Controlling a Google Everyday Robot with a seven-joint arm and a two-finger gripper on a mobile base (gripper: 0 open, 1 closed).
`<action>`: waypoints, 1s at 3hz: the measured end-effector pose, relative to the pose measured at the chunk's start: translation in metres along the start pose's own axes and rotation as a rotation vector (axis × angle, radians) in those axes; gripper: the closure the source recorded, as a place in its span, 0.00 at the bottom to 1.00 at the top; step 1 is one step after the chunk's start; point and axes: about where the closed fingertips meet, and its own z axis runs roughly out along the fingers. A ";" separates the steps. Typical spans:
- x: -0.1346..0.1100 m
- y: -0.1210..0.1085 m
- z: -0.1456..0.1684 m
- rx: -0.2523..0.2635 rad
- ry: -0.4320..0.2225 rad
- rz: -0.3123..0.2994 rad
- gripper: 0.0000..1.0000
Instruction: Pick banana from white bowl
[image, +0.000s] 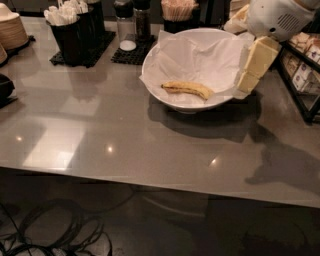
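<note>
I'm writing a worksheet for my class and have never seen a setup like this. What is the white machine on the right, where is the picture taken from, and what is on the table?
The white machine at the upper right is a robot arm. Its cream-coloured gripper hangs at the right edge of the white bowl and holds nothing. There is only one camera, looking down on the grey table. The banana lies inside the paper-lined bowl. Behind it stand black holders, and far left is a stack of tan plates.
</note>
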 end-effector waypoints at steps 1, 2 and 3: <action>-0.005 -0.007 -0.002 0.018 -0.012 -0.006 0.00; 0.003 -0.010 0.013 0.020 -0.027 0.040 0.00; -0.004 -0.030 0.040 -0.021 -0.039 0.014 0.00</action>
